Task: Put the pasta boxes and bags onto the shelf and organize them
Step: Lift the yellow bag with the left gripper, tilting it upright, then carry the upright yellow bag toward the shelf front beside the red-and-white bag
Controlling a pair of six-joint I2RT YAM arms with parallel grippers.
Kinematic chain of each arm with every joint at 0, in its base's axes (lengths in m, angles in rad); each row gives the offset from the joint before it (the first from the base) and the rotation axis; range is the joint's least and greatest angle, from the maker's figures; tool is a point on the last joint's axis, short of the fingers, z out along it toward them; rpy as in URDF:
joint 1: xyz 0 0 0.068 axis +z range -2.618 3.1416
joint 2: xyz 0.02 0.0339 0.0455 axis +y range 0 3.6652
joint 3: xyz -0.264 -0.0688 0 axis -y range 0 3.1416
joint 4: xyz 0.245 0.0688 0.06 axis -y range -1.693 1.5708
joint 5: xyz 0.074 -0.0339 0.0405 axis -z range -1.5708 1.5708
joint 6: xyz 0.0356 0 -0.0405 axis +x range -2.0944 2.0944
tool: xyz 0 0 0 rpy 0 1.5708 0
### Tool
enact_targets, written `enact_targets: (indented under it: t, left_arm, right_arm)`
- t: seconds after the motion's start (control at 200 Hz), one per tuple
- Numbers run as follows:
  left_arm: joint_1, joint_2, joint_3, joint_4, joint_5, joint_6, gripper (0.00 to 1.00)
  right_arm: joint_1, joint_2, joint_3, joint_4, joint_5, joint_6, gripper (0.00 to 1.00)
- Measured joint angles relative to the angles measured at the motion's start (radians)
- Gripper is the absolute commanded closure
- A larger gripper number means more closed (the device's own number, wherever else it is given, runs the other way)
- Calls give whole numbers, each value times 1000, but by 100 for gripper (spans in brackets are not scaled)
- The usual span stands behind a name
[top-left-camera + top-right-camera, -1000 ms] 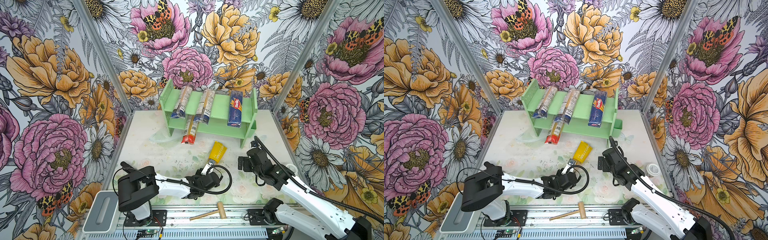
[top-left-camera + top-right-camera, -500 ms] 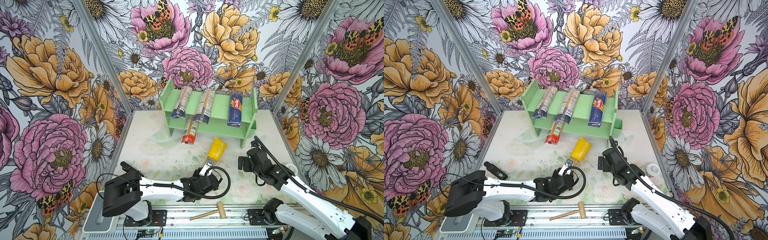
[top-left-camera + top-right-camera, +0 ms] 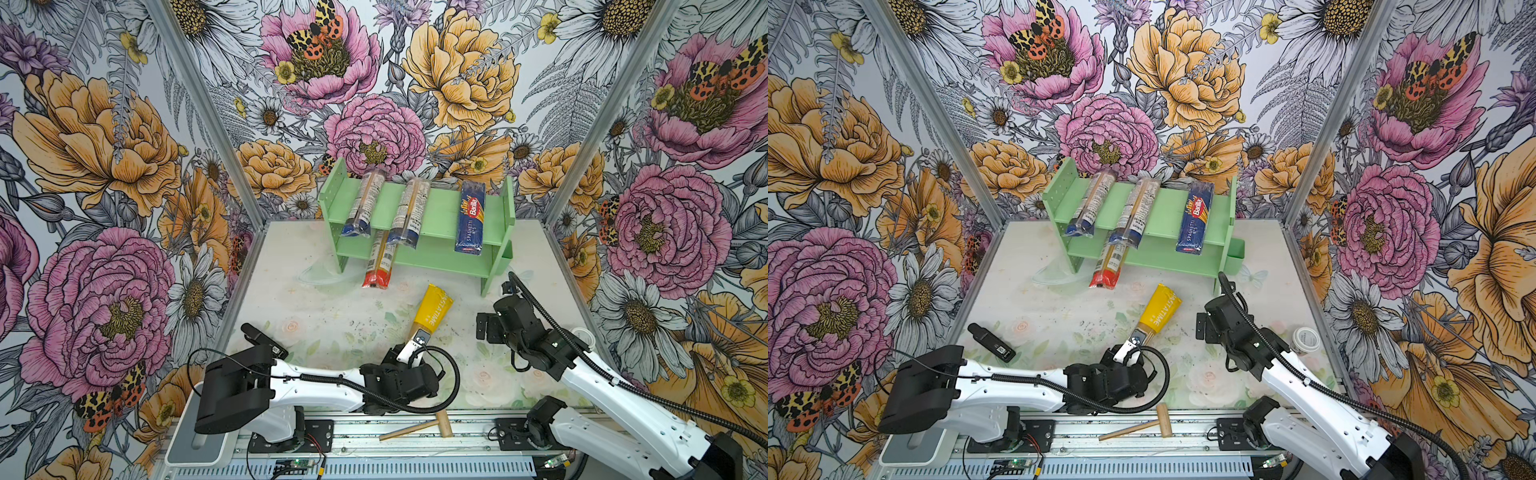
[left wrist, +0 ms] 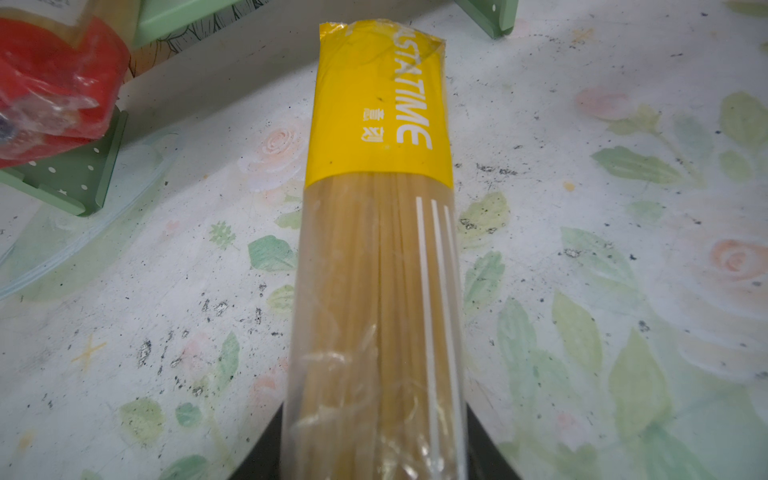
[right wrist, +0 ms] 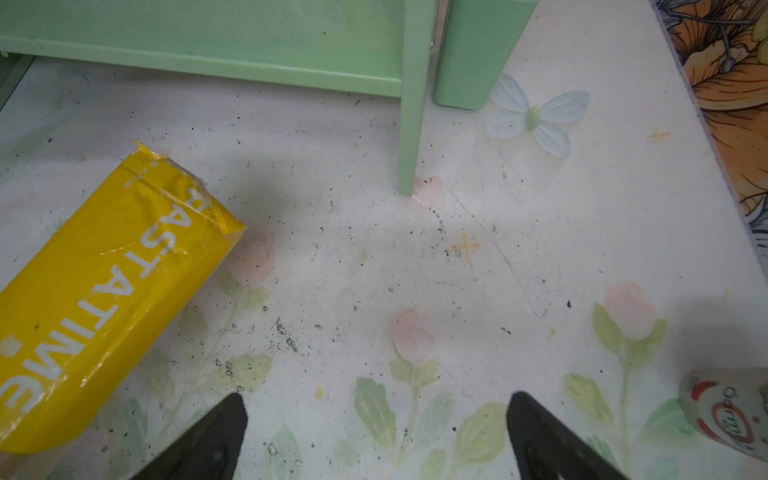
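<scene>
A yellow bag (image 3: 432, 309) (image 3: 1160, 313) (image 4: 378, 249) of spaghetti points toward the shelf, and my left gripper (image 3: 415, 345) (image 4: 374, 440) is shut on its clear near end. On the mint-green shelf (image 3: 440, 208) (image 3: 1163, 216), two blue-ended bags (image 3: 360, 203) (image 3: 409, 212) and a dark blue Barilla box (image 3: 470, 218) lie on the upper tier. A red-ended bag (image 3: 380, 262) sticks out of the lower tier onto the table. My right gripper (image 3: 484, 328) (image 5: 376, 415) hovers open over bare table, right of the bag's yellow end (image 5: 104, 291).
A small wooden mallet (image 3: 419, 428) lies on the front rail. A black device (image 3: 262, 338) rests at the front left. A small white jar (image 3: 1305, 338) (image 5: 731, 411) stands near the right wall. A green bin (image 3: 1235, 255) hangs on the shelf's right side.
My left arm has risen a little and swung its rear link leftward, uncovering the black device. The yellow bag stays in its grip and has barely shifted. The right arm has not moved.
</scene>
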Motion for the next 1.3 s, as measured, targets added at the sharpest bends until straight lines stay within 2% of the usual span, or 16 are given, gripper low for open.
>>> enact_targets:
  t: [0.22, 0.45, 0.826, 1.296]
  left_arm:
    - [-2, -76, -5, -3, -54, -29, 100]
    - [-2, -160, -84, 92, -89, -44, 100]
    - [7, -165, -96, 201, -127, -27, 100]
    - [158, -98, -17, 247, -102, 40, 100]
  right_arm:
    - [0, 0, 0, 0, 0, 0, 1]
    - [0, 0, 0, 0, 0, 0, 0]
    - [0, -2, 0, 0, 0, 0, 0]
    - [0, -11, 0, 0, 0, 0, 1]
